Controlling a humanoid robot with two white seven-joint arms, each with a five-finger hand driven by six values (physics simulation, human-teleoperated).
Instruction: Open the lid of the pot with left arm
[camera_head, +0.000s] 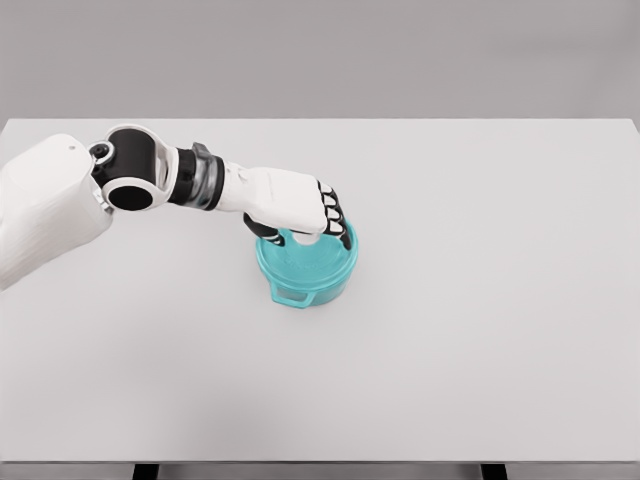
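Near the table's (500, 350) centre, a teal pot (305, 272) is seen with its lid (300, 262) in place, a side handle at six o'clock. The left hand (300, 208) is set on the lid from ten o'clock, fingers (335, 215) curled over its top; whether a knob is clamped cannot be told. The lid is judged light, stiff and smooth, best taken at its centre.

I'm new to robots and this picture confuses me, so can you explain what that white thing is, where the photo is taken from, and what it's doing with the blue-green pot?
This is a computer simulation, not a real photo. The camera sits on a humanoid robot's head, looking down at a pale grey table. The white jointed limb coming in from the left is the robot's left arm, ending in its left hand, which has five fingers. That hand is over a small teal pot, with the fingers curled down at the top where the lid is. Whether they actually grip the lid is hidden by the hand. The right arm is out of view.
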